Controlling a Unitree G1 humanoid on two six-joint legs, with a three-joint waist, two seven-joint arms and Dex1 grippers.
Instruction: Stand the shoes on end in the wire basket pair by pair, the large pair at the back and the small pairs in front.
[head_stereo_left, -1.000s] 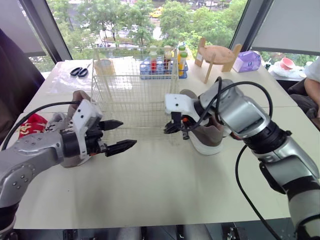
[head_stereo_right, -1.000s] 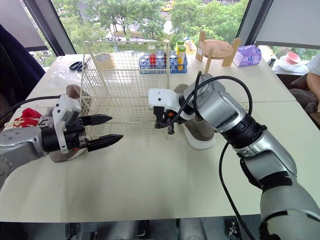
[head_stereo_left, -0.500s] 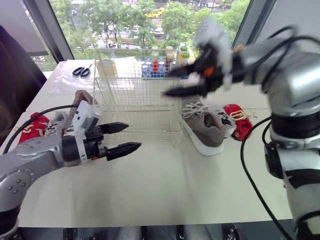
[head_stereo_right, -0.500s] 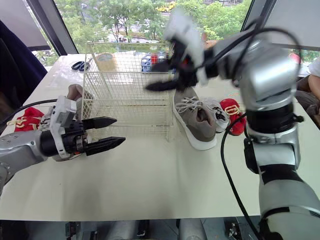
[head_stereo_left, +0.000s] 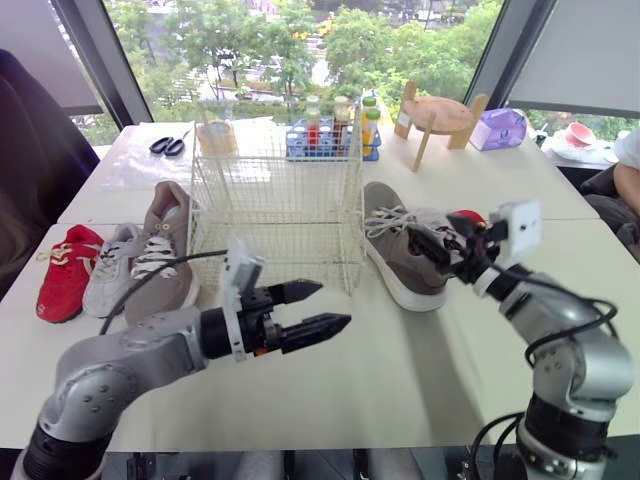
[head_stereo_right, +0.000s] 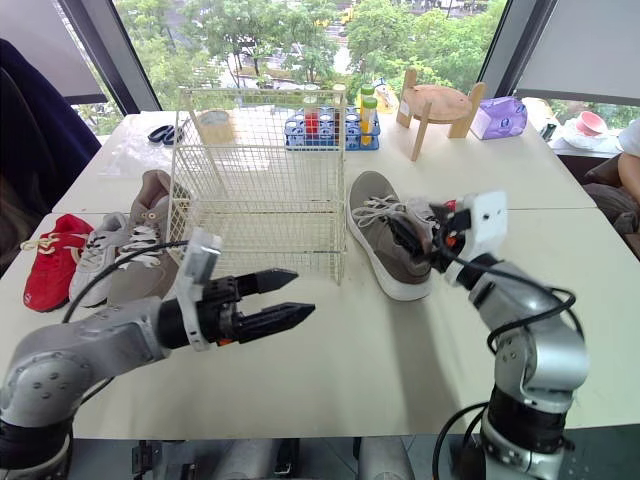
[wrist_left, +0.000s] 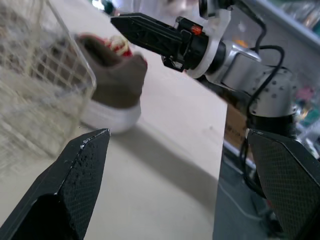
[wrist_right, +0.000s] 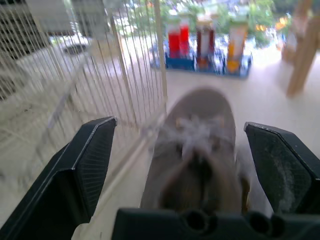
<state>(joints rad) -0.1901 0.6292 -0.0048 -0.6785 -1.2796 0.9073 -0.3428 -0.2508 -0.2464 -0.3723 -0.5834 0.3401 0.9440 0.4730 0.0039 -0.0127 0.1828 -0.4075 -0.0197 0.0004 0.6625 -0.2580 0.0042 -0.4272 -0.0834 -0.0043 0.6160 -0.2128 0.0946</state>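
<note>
The wire basket (head_stereo_left: 275, 200) stands empty in the middle of the table (head_stereo_left: 400, 370), its top open, with no shoe inside it. The shoes lie flat on the tabletop on either side.

Along the basket's right wall lies a large grey shoe (head_stereo_left: 395, 250), just beside the wire; I cannot tell whether it touches. Behind it, towards the right, part of a small red shoe (head_stereo_left: 468, 217) shows. On the left, a second large grey shoe (head_stereo_left: 165, 250) lies just beside the basket's left wall. Next to it is a small pale grey shoe (head_stereo_left: 110, 270), and then another red shoe (head_stereo_left: 65, 272) nearest the left edge of the table.

The right gripper (head_stereo_left: 425, 230) hangs over the large grey shoe on the right, fingers spread wide and holding nothing. In the right wrist view the shoe sits between them. The left gripper (head_stereo_left: 335, 303) hovers well above bare tabletop in front of the basket's front right corner, fingers apart and also holding nothing.

From the basket's front wall to the near table edge the surface is bare, a broad strip under both arms. Behind the basket the room is tighter, with scissors (head_stereo_left: 165, 145), a rack of bottles (head_stereo_left: 335, 130), a wooden stand (head_stereo_left: 435, 115) and a purple pack (head_stereo_left: 498, 128).
</note>
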